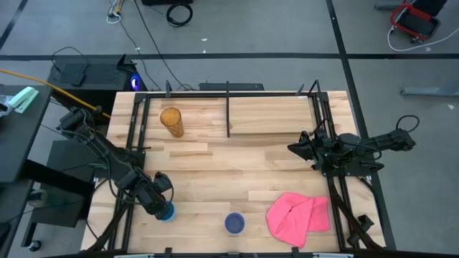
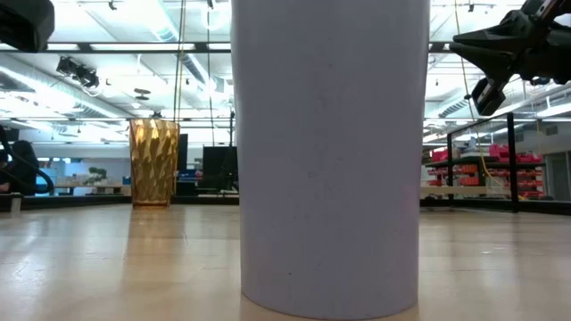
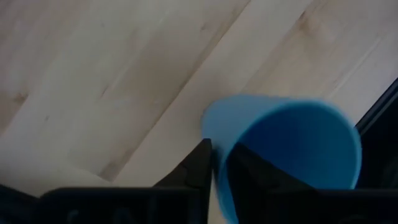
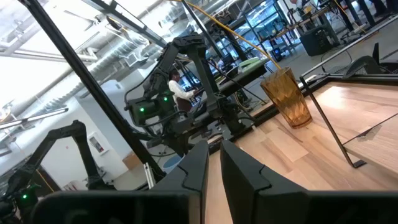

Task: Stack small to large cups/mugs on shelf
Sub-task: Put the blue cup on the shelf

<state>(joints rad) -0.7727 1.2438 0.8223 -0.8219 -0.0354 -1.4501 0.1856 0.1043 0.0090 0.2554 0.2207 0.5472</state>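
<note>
**Left gripper pinches the blue cup's rim at the table's front-left corner**

The short bright blue cup (image 1: pixel 166 211) stands at the front-left of the tabletop (image 1: pixel 237 172), just beside the black frame rail. The left gripper (image 1: pixel 161 204) is down on it: in the left wrist view its two dark fingers (image 3: pixel 200 165) sit close together with the wall of the cup (image 3: pixel 292 146) caught between them, one finger outside and one inside the rim.

The lavender-blue cup (image 1: pixel 234 223) stands upright near the front edge, around the middle, well apart from the blue one; it fills the low view (image 2: pixel 328 156). The amber ribbed tumbler (image 1: pixel 171 122) stands upright far back on the left, directly on the tabletop.

The right gripper (image 1: pixel 295 147) hangs above the table's right side, away from all three cups, its fingers (image 4: pixel 196 165) drawn nearly together with only a thin gap and nothing between them.

A pink cloth (image 1: pixel 299 216) lies crumpled at the front right, near the lavender-blue cup.
</note>
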